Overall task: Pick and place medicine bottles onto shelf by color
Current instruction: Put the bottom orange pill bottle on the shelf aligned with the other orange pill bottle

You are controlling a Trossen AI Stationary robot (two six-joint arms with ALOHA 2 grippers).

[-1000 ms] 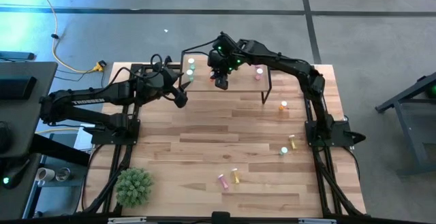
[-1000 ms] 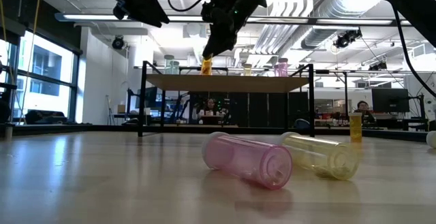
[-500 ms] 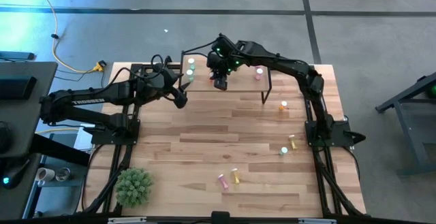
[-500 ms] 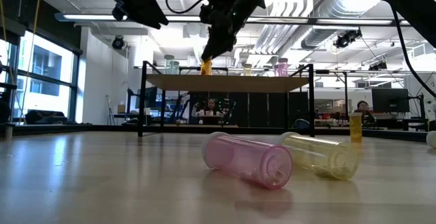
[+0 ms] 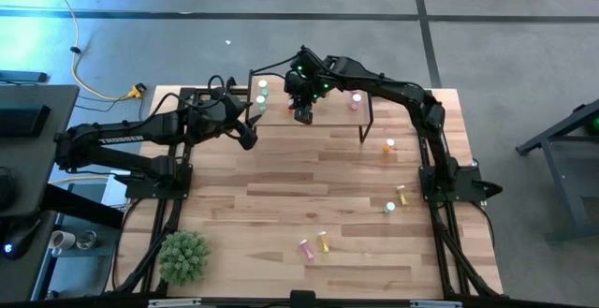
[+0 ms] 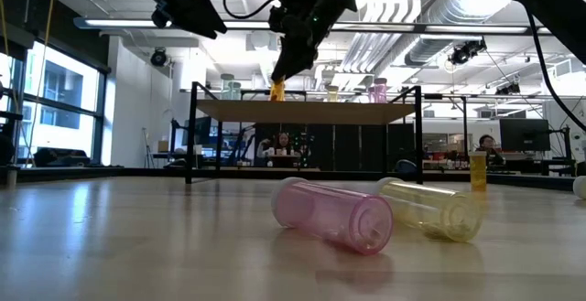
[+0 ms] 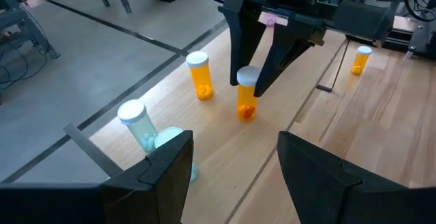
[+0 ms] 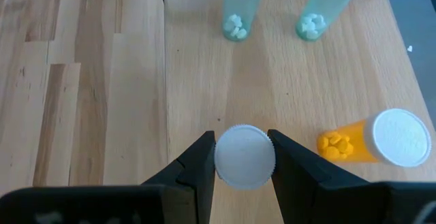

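My right gripper point(image 5: 301, 113) is over the shelf point(image 5: 329, 110), shut on an orange medicine bottle point(image 7: 246, 101) with a white cap. On the shelf a second orange bottle point(image 7: 199, 75), two green ones point(image 7: 134, 118) point(image 8: 242, 7) and two pink ones point(image 5: 356, 100) stand on their bases. My left gripper point(image 7: 235, 176) hovers open just off the shelf's left end, with nothing between its fingers. My right gripper pinches the orange bottle's white cap point(image 8: 226, 157) between its two fingers, one on each side. The fingers point(image 7: 236, 43) come from above, slanting down. The bottle stands upright below them, its base point(image 7: 246, 114) at the shelf top; whether it rests there I cannot tell.
Loose bottles are spread over the table's right and near parts: an orange one point(image 5: 390, 144), a yellow point(image 5: 401, 195) and a green point(image 5: 390, 207), and a pink point(image 6: 334, 214) and a yellow point(image 6: 430, 208) lying on their sides. A green plant point(image 5: 183, 256) sits near left.
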